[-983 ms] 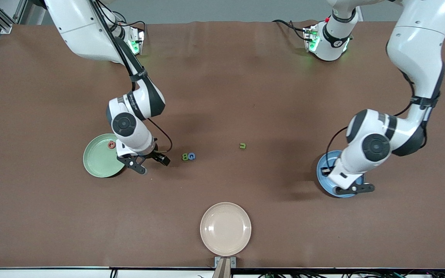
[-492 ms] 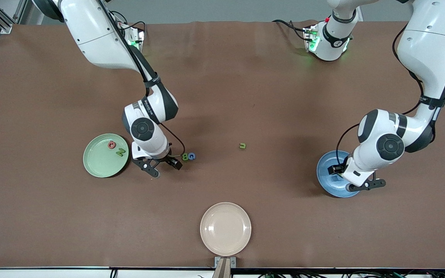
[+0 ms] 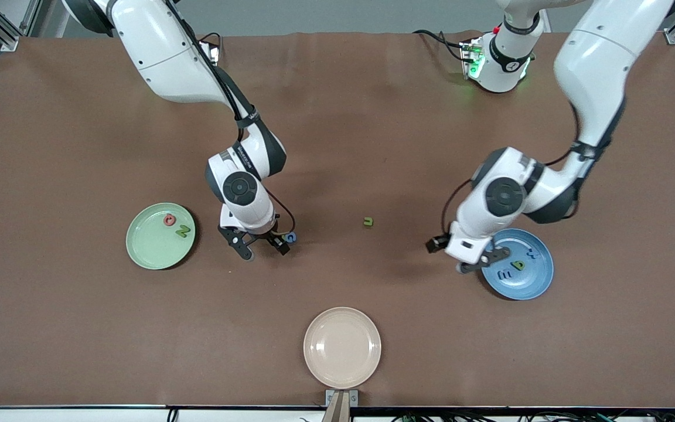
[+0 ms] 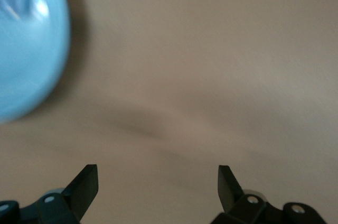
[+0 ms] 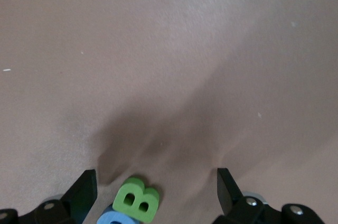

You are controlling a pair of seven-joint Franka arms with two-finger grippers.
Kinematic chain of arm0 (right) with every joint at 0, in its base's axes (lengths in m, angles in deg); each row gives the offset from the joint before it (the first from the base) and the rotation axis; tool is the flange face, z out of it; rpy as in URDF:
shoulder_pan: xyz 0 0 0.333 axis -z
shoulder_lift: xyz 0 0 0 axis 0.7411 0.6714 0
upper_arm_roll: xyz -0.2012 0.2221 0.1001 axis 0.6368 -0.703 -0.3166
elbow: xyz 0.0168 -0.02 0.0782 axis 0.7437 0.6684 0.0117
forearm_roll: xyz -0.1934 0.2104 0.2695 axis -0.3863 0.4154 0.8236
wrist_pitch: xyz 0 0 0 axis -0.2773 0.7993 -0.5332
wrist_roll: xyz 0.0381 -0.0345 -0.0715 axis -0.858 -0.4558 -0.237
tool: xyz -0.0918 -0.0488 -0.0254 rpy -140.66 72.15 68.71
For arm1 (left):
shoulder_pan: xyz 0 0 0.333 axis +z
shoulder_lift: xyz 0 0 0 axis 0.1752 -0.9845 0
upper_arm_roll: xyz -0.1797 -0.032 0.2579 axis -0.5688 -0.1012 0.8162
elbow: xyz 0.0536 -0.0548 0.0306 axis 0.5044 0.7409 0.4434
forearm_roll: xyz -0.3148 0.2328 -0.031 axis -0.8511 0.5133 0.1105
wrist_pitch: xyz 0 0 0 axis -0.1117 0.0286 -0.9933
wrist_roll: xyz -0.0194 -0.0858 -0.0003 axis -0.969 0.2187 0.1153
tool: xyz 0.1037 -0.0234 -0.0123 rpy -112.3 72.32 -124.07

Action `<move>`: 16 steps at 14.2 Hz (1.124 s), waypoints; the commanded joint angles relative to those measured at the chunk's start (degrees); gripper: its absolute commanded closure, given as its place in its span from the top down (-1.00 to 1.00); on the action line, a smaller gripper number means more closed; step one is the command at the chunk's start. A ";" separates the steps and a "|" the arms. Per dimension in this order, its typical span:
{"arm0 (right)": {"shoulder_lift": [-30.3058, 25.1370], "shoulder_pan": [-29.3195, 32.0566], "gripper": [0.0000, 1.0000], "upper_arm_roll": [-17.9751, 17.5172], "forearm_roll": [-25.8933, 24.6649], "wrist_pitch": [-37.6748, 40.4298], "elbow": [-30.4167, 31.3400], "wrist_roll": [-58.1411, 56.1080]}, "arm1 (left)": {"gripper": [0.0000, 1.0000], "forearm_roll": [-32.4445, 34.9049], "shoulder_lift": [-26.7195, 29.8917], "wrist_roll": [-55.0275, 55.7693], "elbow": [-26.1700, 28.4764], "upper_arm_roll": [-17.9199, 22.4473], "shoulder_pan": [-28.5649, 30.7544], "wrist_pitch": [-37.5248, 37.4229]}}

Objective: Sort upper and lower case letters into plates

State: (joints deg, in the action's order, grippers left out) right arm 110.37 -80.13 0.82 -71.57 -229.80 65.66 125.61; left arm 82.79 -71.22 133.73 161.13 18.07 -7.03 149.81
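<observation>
The mint green plate (image 3: 150, 243) holds a red letter (image 3: 169, 220) and a green letter (image 3: 183, 231). The blue plate (image 3: 534, 284) holds several letters, among them a green one (image 3: 517, 265). My right gripper (image 3: 262, 246) is open, low over a green B (image 5: 136, 200) and a blue G (image 3: 290, 237) that touch each other; in the right wrist view the B lies between the fingers (image 5: 84, 189). A small green u (image 3: 368, 221) lies mid-table. My left gripper (image 3: 466, 253) is open and empty, over bare table beside the blue plate (image 4: 26, 49).
A cream-beige plate (image 3: 342, 347) sits empty near the table's front edge, nearer the front camera than the letters. The brown mat (image 3: 337, 117) covers the whole table.
My right gripper has moved from the green plate's edge to over the B and G. My left gripper has moved off the blue plate toward the table's middle, uncovering its letters.
</observation>
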 commanded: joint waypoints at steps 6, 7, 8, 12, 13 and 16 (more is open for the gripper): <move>0.20 -1.27 0.40 0.32 -0.45 -0.06 -0.17 6.05 | 0.72 0.43 -6.51 25.41 -4.61 0.41 -13.68 2.65; 0.20 -1.27 0.29 0.32 -0.45 -0.06 -0.17 6.05 | 0.62 0.26 -7.48 26.56 -5.49 0.50 -15.52 3.09; 0.20 -1.27 0.15 0.32 -0.45 0.02 -0.17 6.05 | 0.58 0.26 -8.18 27.53 -5.67 0.93 -16.93 3.27; 0.11 -1.36 -0.62 0.32 -0.36 -0.06 -0.17 6.22 | 0.37 1.48 -9.94 25.88 -9.01 6.02 -22.12 4.24; 0.11 -1.45 -0.79 0.32 -0.36 -0.06 -0.25 6.74 | 0.36 1.92 -10.30 25.70 -9.19 6.65 -22.48 4.24; -0.24 -1.01 -1.00 0.32 -0.45 0.46 -0.43 5.79 | 0.28 5.34 -10.82 25.17 -9.45 6.74 -22.39 4.24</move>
State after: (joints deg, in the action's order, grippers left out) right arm 110.02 -81.00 0.86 -71.57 -229.16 65.25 130.92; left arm 85.77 -81.19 159.71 152.99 24.39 -28.93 154.10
